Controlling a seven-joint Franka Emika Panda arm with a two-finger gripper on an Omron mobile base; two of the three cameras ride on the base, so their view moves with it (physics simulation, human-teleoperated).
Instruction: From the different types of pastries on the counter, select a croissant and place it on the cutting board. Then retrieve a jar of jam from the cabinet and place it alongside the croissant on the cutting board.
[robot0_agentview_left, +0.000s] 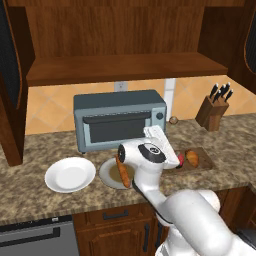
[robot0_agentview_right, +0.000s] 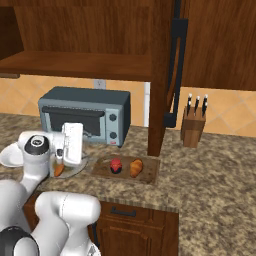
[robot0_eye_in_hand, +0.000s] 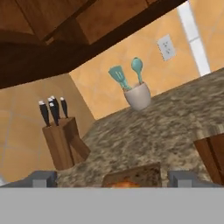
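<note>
Jaws spread wide, holding nothing; gripper (robot0_eye_in_hand: 112, 177) low over the counter (robot0_agentview_right: 210, 165) by the cutting board (robot0_agentview_right: 150, 172). Croissant (robot0_agentview_right: 136, 167) and jar of jam (robot0_agentview_right: 116, 166) sit side by side on the board. Left, baguette stick (robot0_agentview_left: 123, 173) on a plate (robot0_agentview_left: 107, 175). Behind, toaster oven (robot0_agentview_left: 120, 120); farther, knife block (robot0_agentview_right: 193, 126), cabinet (robot0_agentview_left: 120, 67).

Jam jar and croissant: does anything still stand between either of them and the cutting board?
No. The jam jar and croissant already sit side by side on the cutting board; nothing lies between them.
</note>
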